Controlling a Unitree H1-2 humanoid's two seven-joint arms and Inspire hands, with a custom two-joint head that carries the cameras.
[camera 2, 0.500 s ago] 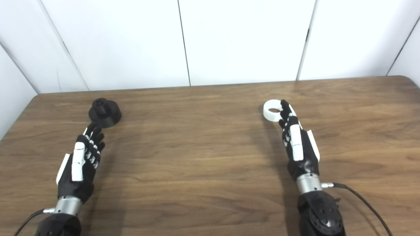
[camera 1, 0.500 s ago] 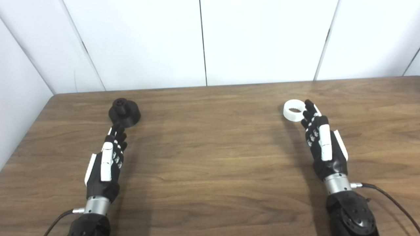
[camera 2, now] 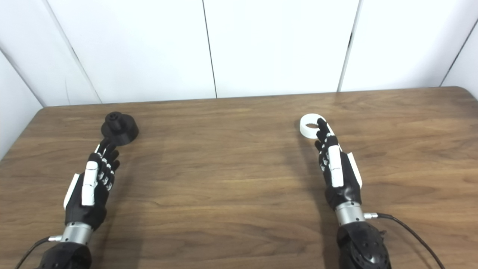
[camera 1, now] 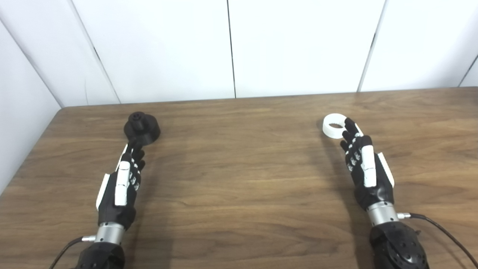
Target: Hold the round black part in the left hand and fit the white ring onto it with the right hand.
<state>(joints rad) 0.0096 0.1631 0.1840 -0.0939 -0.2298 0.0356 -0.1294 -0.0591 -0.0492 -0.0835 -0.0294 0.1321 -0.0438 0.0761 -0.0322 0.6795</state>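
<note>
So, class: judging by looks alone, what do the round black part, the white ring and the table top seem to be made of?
Round black part: probably plastic, matte; it is evenly dark with no glints.
White ring: likely plastic too, matte, uniform white with soft shading.
Table: wood or wood-look laminate, shown by brown grain streaks; the faint sheen near its far edge suggests a smooth finish.

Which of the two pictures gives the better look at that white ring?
Neither by much. In the left eye view the white ring shows slightly more rim clear of the right hand. The right eye view shows the same ring, with fingertips covering more of its near edge.
</note>
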